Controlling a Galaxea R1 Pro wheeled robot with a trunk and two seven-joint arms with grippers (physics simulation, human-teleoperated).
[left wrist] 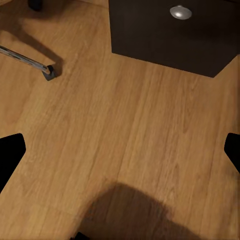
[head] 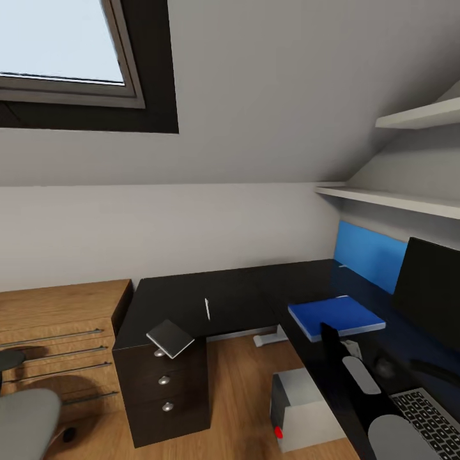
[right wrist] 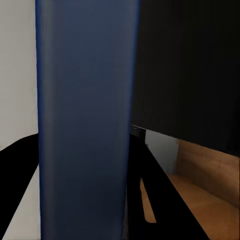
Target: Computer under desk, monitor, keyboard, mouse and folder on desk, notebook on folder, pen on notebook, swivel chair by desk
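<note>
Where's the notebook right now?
In the head view, the notebook lies at the desk's left end above the drawers, one corner overhanging the edge, with the pen just right.

Soft daylight from skylight [head: 61, 41], glossy desk [head: 255, 294] reflections, blurry right wrist close-up

The wide thin black monitor [head: 429, 291] runs off the picture's right edge, and the slim black-keyed keyboard [head: 429, 418] is cut at the lower right corner. The grey upholstered swivel chair [head: 25, 418] is cropped bottom left. The tiny white pen [head: 207, 308] is a mere sliver.
</note>
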